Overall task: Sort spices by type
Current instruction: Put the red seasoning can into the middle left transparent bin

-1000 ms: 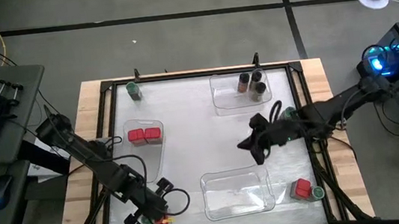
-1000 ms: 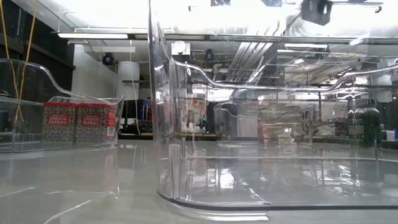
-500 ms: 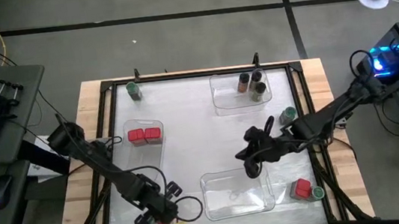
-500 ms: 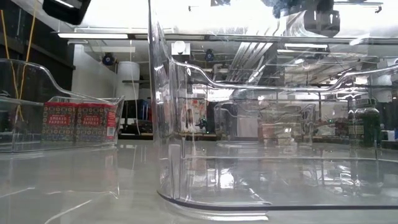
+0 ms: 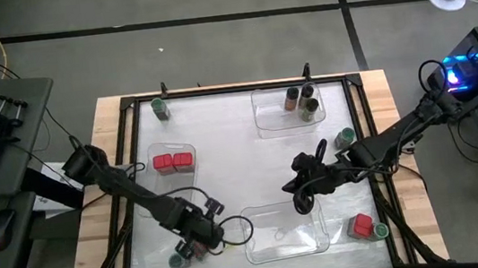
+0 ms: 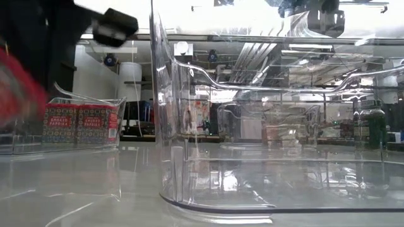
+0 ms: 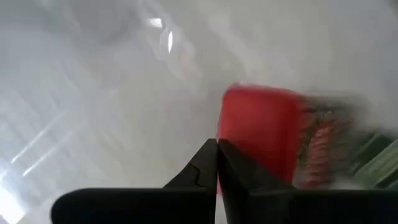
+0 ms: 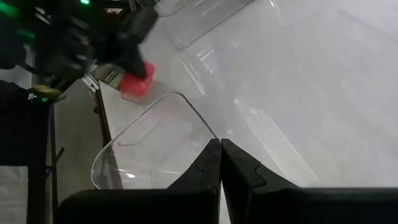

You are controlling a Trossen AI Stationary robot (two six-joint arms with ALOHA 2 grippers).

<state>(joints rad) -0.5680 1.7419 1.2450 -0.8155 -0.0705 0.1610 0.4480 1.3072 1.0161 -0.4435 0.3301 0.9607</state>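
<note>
My left gripper (image 5: 202, 239) is shut near the table's front left and points steeply down beside a red square-topped spice box (image 7: 261, 134). A green-lidded jar (image 5: 178, 260) stands just to its near left. My right gripper (image 5: 302, 203) is shut and hangs over the far right rim of the near clear tray (image 5: 284, 232), touching nothing. Two red boxes (image 5: 173, 162) sit in the left tray. Brownish, dark-lidded jars (image 5: 301, 100) stand in the far right tray. The low view shows the red box as a blur (image 6: 19, 88). My left gripper has its shut fingertips (image 7: 211, 155) at the side edge of the red box (image 7: 225, 137), coming from above at a steep slant. The box is not between the fingers. It is up off the table, blurred in the wrist view.
A green-lidded jar (image 5: 159, 108) stands at the far left corner and another (image 5: 345, 138) near the right edge. A red box (image 5: 361, 225) and a green-lidded jar (image 5: 381, 231) sit at the near right. A raised frame (image 5: 234, 88) borders the table.
My left gripper has gone down and toward the table's right, toward the near tray, tipping steeper. This has uncovered the green-lidded jar. The red box has shifted with it and now blurs into the low view. My right gripper moved a little toward the near edge, then held still.
</note>
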